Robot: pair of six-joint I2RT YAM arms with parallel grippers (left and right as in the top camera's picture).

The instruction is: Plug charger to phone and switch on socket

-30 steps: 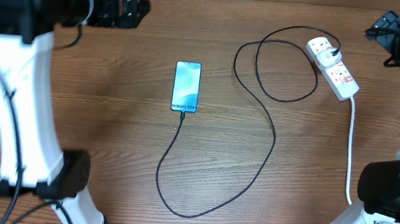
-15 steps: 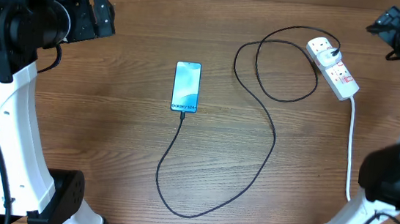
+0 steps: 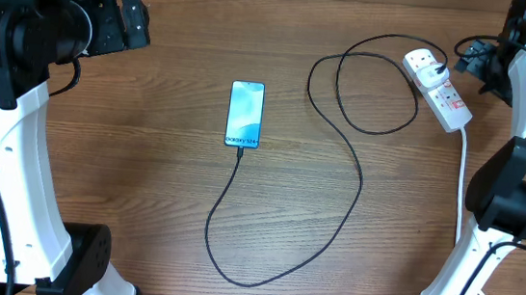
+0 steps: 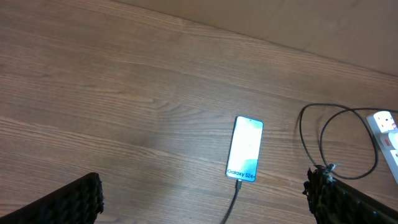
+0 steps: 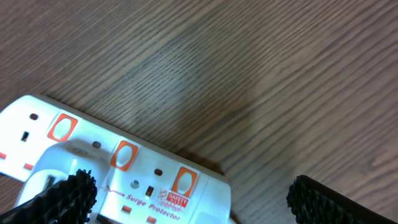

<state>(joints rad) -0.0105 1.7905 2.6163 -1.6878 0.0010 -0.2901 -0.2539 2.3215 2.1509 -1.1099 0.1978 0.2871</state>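
Seen from overhead, the phone (image 3: 245, 114) lies flat just left of the centre of the table (image 3: 146, 156), screen up, its bottom edge toward 6 o'clock. The charger (image 3: 361, 186) meets that bottom edge, so the phone end looks plugged in, though the tip is too small to confirm. From there the cable sweeps down toward 6 o'clock, climbs back through the middle and makes a loose loop before reaching the socket (image 3: 442, 95) at 2 o'clock, where its far end appears seated in the middle outlet. That would leave the switch as the likely remaining step. The right gripper (image 3: 474, 63) hangs just beside the socket on its 2 o'clock side, fingers spread wide and holding nothing. This stance suits pressing one of the orange-red switches (image 5: 124, 154) seen in its wrist view; whether any is on I cannot tell. The left gripper (image 3: 132, 19) sits well apart at 10 o'clock, equally spread and empty, apparently parked clear so phone and cable lie undisturbed.
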